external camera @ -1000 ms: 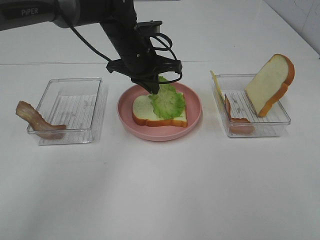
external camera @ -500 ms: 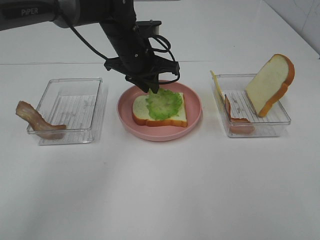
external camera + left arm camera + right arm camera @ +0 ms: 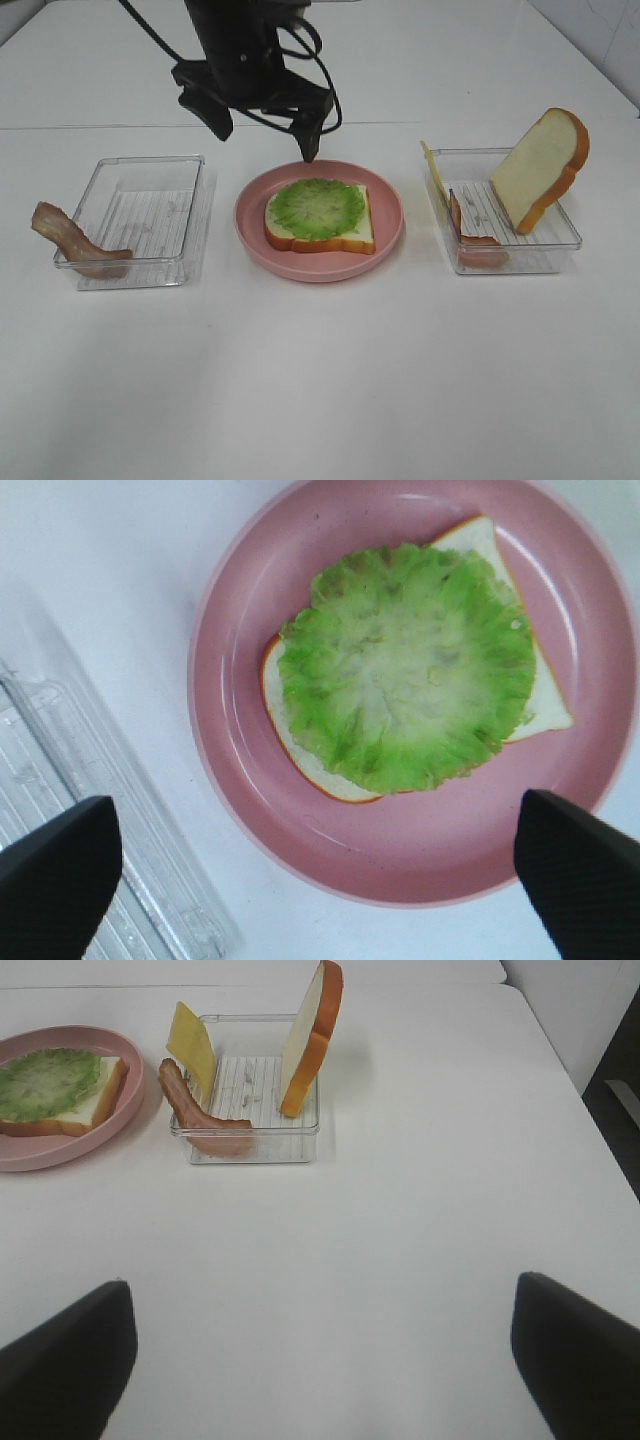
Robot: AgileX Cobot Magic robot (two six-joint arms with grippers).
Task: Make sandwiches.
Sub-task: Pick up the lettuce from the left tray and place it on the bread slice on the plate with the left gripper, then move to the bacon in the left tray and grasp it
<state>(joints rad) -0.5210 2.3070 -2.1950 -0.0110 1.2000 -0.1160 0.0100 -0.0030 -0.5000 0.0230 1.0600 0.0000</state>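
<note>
On the pink plate (image 3: 385, 245) lies one bread slice (image 3: 320, 238) with the green lettuce leaf (image 3: 318, 206) flat on top. My left gripper (image 3: 265, 138) hangs open and empty above the plate's far edge. In the left wrist view the lettuce (image 3: 405, 670) covers the bread (image 3: 548, 698) between my spread fingertips (image 3: 55, 880). The second bread slice (image 3: 540, 165) leans upright in the right tray (image 3: 565, 243) with the cheese square (image 3: 432, 170) and a bacon strip (image 3: 470, 238). My right gripper (image 3: 320, 1360) is open over bare table, out of the high view.
A clear tray (image 3: 140, 215) stands left of the plate, with a second bacon strip (image 3: 70, 238) draped over its left edge. The right wrist view shows the right tray (image 3: 250, 1142), the upright bread (image 3: 312, 1035), cheese (image 3: 190, 1040), bacon (image 3: 198, 1112) and the plate's rim (image 3: 70, 1155).
My left gripper lowered the lettuce onto the bread, let it go, opened wide and rose back and to the left. The lettuce now lies flat.
</note>
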